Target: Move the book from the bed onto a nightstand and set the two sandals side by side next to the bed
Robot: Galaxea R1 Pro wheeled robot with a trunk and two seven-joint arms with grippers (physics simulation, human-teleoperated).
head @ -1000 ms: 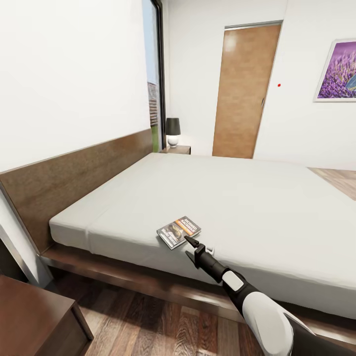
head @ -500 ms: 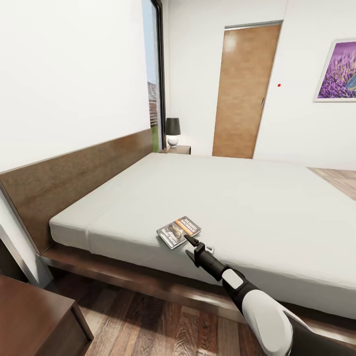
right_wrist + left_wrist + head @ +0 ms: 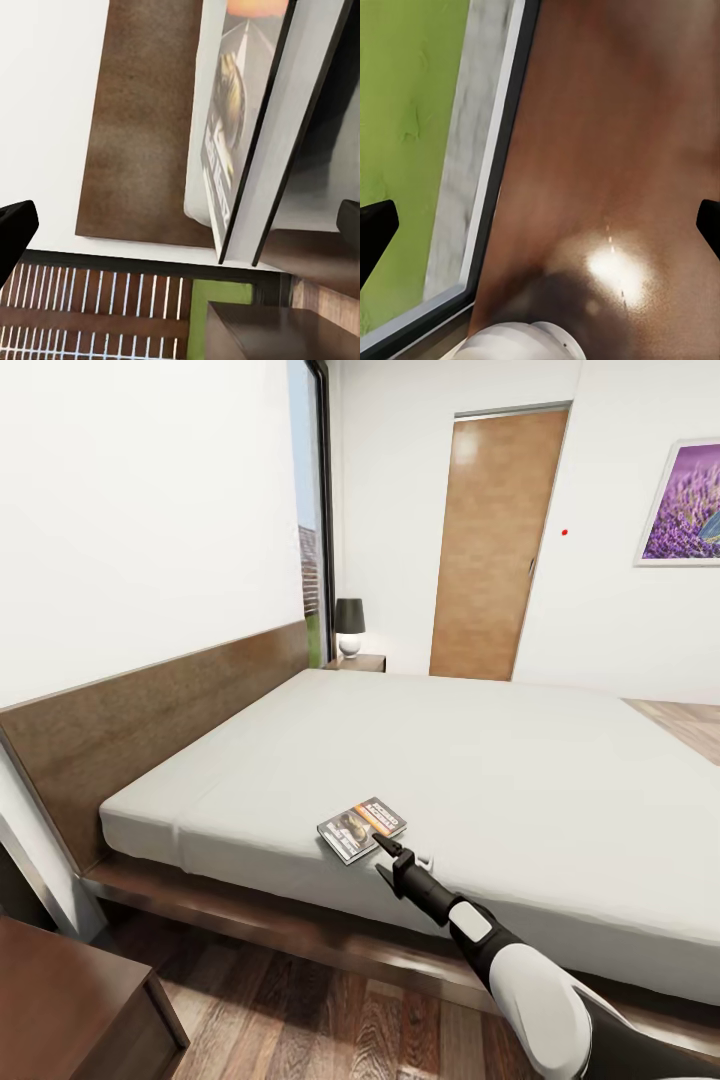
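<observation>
My right gripper (image 3: 380, 845) is spread wide, the book (image 3: 362, 827) lying flat on the bed (image 3: 520, 760) just ahead of my fingertips (image 3: 15, 225); closing now could push it away.

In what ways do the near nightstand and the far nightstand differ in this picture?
The near nightstand has a bare top and stands beside the robot. The far nightstand, across the bed by the window, carries a lamp. Both are dark wood and stand by the headboard.
</observation>
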